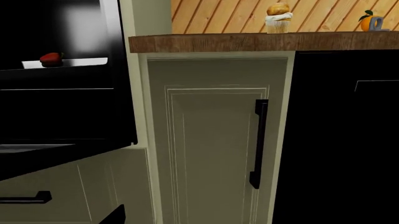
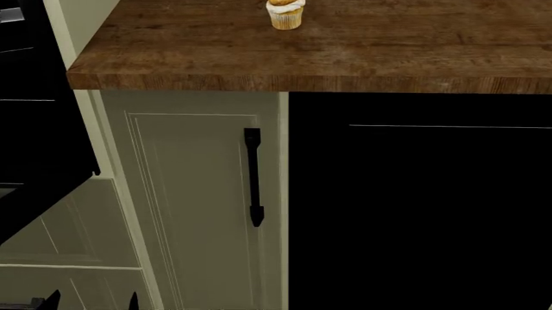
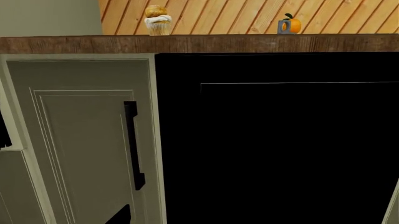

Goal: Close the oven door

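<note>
The oven door hangs open at the left, a glossy black slab seen nearly edge-on below the dark oven cavity. In the head view the oven door slopes across the lower left corner. Its handle is out of view. A red item lies on the rack inside. My left gripper is open, low, just right of the door and touching nothing; one finger shows in its wrist view. My right gripper is open and empty, with one finger showing before the cabinet.
A cream cabinet door with a black handle stands right of the oven. A plain black appliance panel is beside it. The wooden countertop holds a cupcake and an orange ornament. A drawer handle sits below the door.
</note>
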`<state>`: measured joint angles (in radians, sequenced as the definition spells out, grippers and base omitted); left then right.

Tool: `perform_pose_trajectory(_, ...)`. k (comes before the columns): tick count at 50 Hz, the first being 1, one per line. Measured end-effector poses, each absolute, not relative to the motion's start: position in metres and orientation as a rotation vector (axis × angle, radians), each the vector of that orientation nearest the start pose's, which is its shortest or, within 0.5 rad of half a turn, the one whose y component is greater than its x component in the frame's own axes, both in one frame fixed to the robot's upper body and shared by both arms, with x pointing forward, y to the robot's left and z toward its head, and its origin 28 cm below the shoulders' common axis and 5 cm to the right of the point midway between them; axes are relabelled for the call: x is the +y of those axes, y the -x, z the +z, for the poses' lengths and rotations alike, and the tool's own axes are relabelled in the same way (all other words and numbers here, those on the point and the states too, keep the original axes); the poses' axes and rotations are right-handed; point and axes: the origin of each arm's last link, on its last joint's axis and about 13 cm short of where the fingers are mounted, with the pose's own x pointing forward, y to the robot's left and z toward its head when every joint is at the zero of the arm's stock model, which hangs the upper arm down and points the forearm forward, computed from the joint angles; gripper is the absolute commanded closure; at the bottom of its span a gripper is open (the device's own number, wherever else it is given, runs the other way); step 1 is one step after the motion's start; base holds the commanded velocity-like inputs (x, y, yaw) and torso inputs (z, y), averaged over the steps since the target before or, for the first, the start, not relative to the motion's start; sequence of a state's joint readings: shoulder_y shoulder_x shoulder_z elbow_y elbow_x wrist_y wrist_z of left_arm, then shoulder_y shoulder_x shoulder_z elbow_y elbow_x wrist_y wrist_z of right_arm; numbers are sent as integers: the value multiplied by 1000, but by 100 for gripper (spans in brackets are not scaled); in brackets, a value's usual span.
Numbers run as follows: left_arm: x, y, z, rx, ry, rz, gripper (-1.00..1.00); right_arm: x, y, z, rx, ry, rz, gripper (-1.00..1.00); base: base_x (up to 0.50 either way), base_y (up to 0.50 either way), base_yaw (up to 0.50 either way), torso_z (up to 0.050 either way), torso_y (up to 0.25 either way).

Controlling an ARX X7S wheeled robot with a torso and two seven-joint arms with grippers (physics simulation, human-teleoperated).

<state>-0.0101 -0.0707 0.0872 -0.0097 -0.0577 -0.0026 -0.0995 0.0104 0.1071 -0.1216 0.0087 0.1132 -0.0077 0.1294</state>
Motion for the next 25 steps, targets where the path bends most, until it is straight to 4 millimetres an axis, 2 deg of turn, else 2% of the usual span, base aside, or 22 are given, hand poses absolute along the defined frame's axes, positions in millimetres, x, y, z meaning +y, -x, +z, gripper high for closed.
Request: perform_pose_trajectory(25,205,-212,12,7,-20,17,-100,-98,-212,12,8,-5,-14,-100,0,0,0,-50,0)
